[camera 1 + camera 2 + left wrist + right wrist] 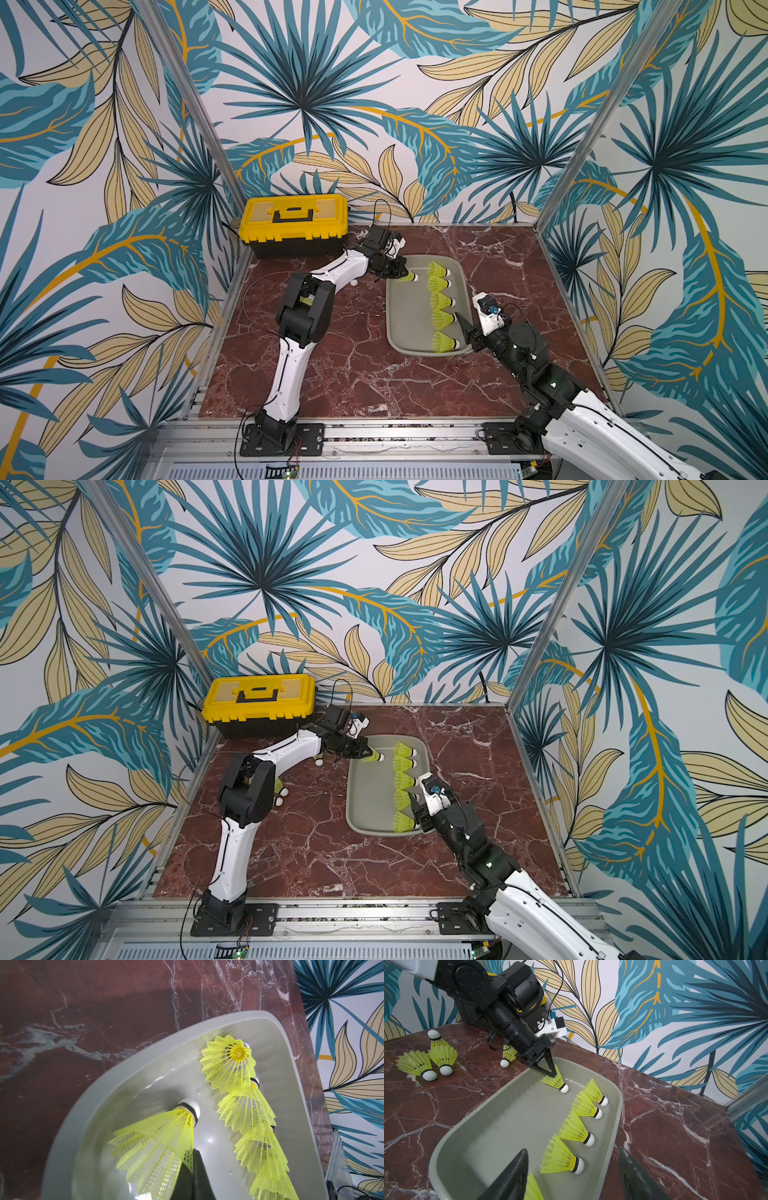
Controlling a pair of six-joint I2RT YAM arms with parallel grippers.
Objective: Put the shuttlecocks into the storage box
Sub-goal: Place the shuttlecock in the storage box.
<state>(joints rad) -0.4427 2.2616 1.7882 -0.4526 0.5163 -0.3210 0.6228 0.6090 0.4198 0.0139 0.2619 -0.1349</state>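
The grey storage box (pixel 407 324) (pixel 368 804) lies right of the table's middle. Several neon shuttlecocks (pixel 438 301) (pixel 576 1129) (pixel 247 1113) lie in a row along its right side. My left gripper (pixel 405 272) (pixel 194 1153) (pixel 553 1073) is shut on the skirt of one shuttlecock (pixel 410 277) (pixel 158 1142) (pixel 556 1081), held tip-down over the box's far left corner. My right gripper (pixel 467 332) (pixel 573 1150) stands open over the box's near right rim, holding nothing. Four loose shuttlecocks (pixel 415 1062) (pixel 443 1053) (pixel 508 1056) lie on the table left of the box.
A yellow-lidded black toolbox (pixel 295 224) stands at the back left corner. The left arm's elbow (pixel 305 307) rises over the table left of the box. Patterned walls and metal posts (pixel 582 137) close in the table.
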